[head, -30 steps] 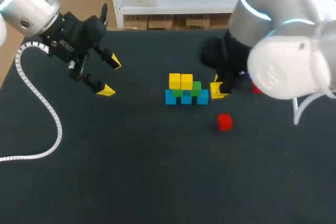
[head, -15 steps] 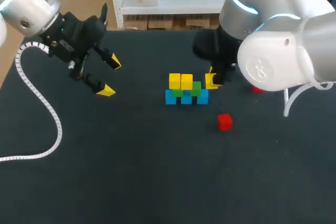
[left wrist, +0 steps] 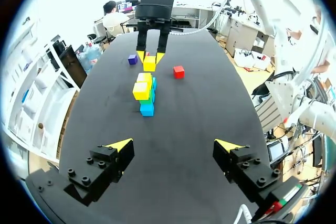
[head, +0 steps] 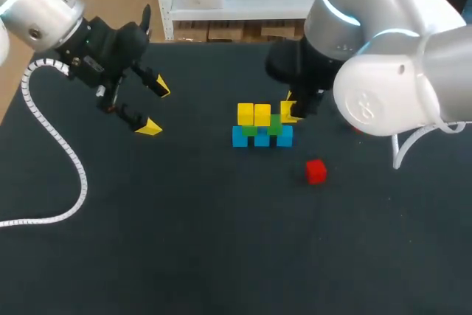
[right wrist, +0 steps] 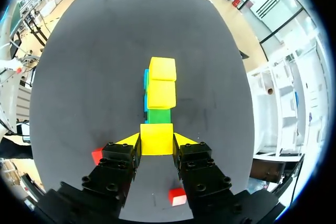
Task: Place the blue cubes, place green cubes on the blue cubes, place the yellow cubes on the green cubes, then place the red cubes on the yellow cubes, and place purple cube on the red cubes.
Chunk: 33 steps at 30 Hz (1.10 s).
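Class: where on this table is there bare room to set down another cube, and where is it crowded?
Free: the wide near stretch of table, in front of the cube stack and loose red cube; also between the left gripper and the stack. Crowded: beside the stack, where the right gripper holds a yellow cube.

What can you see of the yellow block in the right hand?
The yellow block is a plain, smooth, bright cube, plastic or painted wood by its look. The right hand pinches it by two opposite sides, level and raised off the table, close beside the stack's end green block.
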Available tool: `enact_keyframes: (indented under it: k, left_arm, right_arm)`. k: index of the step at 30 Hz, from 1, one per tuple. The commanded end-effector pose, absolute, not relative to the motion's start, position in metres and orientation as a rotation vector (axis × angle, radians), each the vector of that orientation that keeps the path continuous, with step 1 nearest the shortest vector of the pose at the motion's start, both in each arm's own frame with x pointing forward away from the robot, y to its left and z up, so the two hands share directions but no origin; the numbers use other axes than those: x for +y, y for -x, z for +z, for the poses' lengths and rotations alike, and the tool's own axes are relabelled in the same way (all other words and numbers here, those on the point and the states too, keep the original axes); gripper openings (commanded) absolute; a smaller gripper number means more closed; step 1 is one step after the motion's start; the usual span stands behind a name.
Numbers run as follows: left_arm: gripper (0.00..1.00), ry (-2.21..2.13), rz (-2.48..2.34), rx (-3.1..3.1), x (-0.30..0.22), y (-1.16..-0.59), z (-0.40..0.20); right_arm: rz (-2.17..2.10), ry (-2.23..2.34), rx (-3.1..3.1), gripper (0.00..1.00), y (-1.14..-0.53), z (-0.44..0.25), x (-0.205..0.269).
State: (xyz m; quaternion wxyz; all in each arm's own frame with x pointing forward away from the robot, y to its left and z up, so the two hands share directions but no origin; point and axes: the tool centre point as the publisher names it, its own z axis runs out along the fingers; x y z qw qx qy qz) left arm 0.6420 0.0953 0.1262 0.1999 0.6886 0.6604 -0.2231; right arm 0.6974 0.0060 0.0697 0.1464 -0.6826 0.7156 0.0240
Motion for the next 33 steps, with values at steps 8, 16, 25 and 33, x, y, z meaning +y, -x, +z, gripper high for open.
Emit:
enact_keyframes:
  k: [8, 16, 25, 33]
  left_arm:
    - [1.00, -1.926, -0.624, 1.843, 0.096, -0.642, 0.126]
    - [1.00, -1.926, -0.624, 1.843, 0.096, -0.642, 0.126]
    - [1.00, -1.926, -0.624, 1.843, 0.096, -0.642, 0.126]
    - [1.00, -1.926, -0.624, 1.843, 0.096, -0.642, 0.126]
  right_arm:
    - [0.089, 1.956, 2.059, 0.00, -0.703, 0.064, 0.013]
    - [0.107, 1.965, 2.052, 0.00, -0.706, 0.061, 0.020]
    - [0.112, 1.973, 2.054, 0.00, -0.707, 0.059, 0.021]
    - [0.120, 1.971, 2.061, 0.00, -0.708, 0.057, 0.019]
